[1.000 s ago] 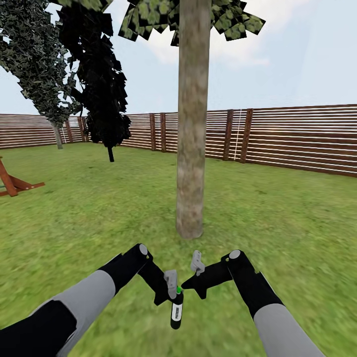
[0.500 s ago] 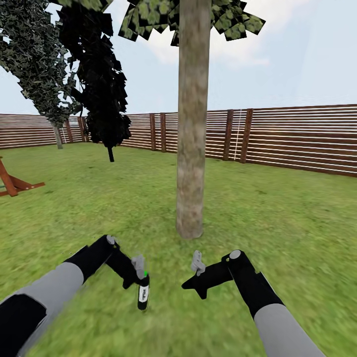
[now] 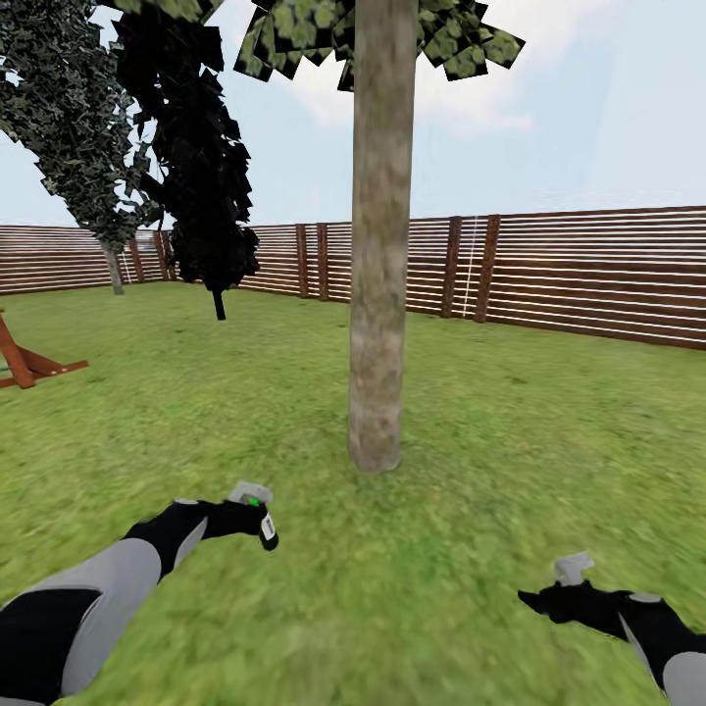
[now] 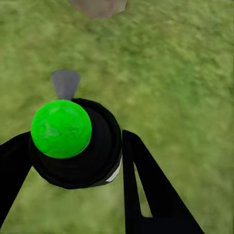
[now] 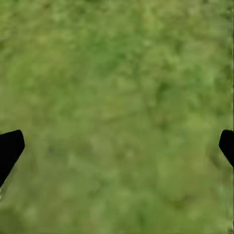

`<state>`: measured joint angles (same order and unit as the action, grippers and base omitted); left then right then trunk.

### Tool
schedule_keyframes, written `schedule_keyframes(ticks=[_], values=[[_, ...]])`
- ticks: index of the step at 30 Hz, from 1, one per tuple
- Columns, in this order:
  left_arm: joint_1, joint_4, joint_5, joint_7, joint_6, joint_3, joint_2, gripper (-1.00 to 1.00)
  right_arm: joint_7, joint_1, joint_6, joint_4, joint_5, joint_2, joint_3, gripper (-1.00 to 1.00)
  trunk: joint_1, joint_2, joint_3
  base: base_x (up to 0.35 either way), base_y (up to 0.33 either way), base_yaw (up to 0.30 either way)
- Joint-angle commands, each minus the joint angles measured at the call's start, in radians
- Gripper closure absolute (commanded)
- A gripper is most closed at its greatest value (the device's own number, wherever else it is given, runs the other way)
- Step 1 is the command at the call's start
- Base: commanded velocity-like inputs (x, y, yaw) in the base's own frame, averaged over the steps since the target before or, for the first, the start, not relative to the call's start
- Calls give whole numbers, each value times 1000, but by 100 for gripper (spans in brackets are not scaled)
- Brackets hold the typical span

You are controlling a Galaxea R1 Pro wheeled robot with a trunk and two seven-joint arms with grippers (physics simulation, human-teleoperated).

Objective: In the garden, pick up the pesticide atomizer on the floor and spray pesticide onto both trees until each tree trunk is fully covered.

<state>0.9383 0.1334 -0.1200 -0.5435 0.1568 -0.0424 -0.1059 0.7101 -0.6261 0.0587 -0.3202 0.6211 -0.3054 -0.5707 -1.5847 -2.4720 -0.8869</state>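
Left gripper (image 3: 257, 508) clenches the slim black green-capped pesticide atomizer (image 3: 266, 528); right gripper (image 3: 573, 569) seemingly spread over blurry grass (image 3: 441, 549).

arms: grey forearms, black wrists | hands: grey-tipped, black fingers

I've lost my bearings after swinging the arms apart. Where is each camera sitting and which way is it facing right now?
Head view: on the head, facing forward and down at the tree trunk, fence and grass; both forearms show, left tool and right tool.
Left wrist view: on the left arm, looking along black fingers clamped on the pesticide atomizer, green cap up, trunk base beyond.
Right wrist view: on the right arm, facing bare grass between spread fingertips.
Shared: head and left wrist views both show atomizer and trunk.
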Motion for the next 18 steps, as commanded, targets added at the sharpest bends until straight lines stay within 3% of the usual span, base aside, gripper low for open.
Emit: schedule_keyframes(ticks=[1, 2, 4, 5, 6, 9, 13, 18], values=[[0, -23, 25, 47, -29, 3, 9, 100, -67, 0, -75, 5, -1, -2, -138, -100, 0, 0, 0, 0, 0, 0], [0, -35, 38, 78, -45, 4, 17, 100, -106, 0, -123, 7, -1, -1, -215, -100, 0, 0, 0, 0, 0, 0], [-1, -57, 71, 214, -71, 5, 76, 100, -234, 0, -279, 9, -1, 4, -417, -100, 0, 0, 0, 0, 0, 0], [-5, -62, 82, 300, -75, 5, 102, 100, -282, 0, -334, 10, -1, 6, -483, -100, 0, 0, 0, 0, 0, 0], [-15, -63, 88, 387, -85, 5, 119, 100, -305, 1, -365, 10, 0, 7, -520, -100, 0, 0, 0, 0, 0, 0], [-33, -64, 115, 526, -152, 6, 136, 100, -326, 2, -391, 12, 0, 6, -553, -100, 0, 0, 0, 0, 0, 0], [-36, -65, 168, 554, -177, 6, 139, 100, -328, 2, -396, 21, 2, 8, -558, -100, 0, 0, 0, 0, 0, 0], [-36, -66, 178, 554, -177, 6, 140, 100, -327, 2, -396, 74, 3, 9, -559, -100, 0, 0, 0, 0, 0, 0]])
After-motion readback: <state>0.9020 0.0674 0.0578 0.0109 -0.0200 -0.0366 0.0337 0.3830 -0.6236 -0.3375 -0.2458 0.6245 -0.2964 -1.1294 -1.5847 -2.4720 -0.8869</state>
